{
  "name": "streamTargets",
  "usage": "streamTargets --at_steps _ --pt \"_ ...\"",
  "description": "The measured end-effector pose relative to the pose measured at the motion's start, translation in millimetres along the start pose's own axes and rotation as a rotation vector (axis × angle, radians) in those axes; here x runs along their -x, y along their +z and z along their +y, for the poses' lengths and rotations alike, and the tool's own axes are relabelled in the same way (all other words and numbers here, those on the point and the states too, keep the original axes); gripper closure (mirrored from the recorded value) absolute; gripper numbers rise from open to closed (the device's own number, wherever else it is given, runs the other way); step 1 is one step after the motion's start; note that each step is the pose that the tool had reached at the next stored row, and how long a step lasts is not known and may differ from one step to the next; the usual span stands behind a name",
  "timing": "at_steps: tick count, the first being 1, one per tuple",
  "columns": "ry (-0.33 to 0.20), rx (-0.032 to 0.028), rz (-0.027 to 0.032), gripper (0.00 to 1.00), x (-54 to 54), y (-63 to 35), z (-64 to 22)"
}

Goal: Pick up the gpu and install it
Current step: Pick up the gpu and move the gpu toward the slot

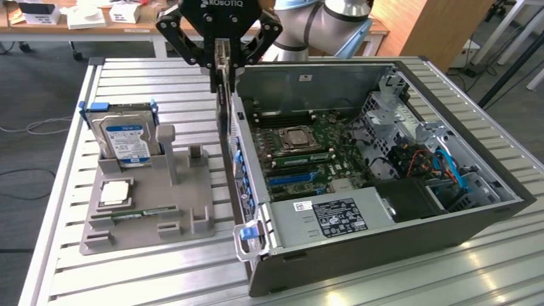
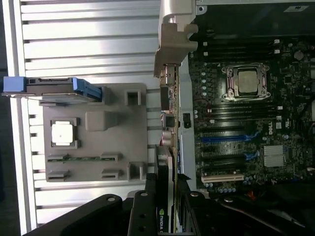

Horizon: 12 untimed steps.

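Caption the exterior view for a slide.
Black robot gripper holds thin dark circuit card upright beside open dark-grey computer case.

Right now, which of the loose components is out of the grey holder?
The gpu: it hangs edge-on in the gripper by the computer case wall. The hard drive, processor chip and memory stick sit in the holder.

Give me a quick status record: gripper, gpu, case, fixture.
gripper: shut on the gpu
gpu: held edge-on in the air, over the gap between gray fixture and computer case, not in a slot
computer case: open, motherboard exposed
gray fixture: hard drive upright, memory stick standing on its long edge
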State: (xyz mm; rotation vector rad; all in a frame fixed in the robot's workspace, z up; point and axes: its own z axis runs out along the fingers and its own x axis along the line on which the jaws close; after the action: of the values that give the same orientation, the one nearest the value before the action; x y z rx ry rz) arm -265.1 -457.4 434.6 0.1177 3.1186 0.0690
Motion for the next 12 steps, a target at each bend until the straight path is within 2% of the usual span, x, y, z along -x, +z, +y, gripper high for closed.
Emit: streamTargets --at_steps 12 --pt "0.000 -0.0006 0.0090 0.73 50.4 1.0 3.3"
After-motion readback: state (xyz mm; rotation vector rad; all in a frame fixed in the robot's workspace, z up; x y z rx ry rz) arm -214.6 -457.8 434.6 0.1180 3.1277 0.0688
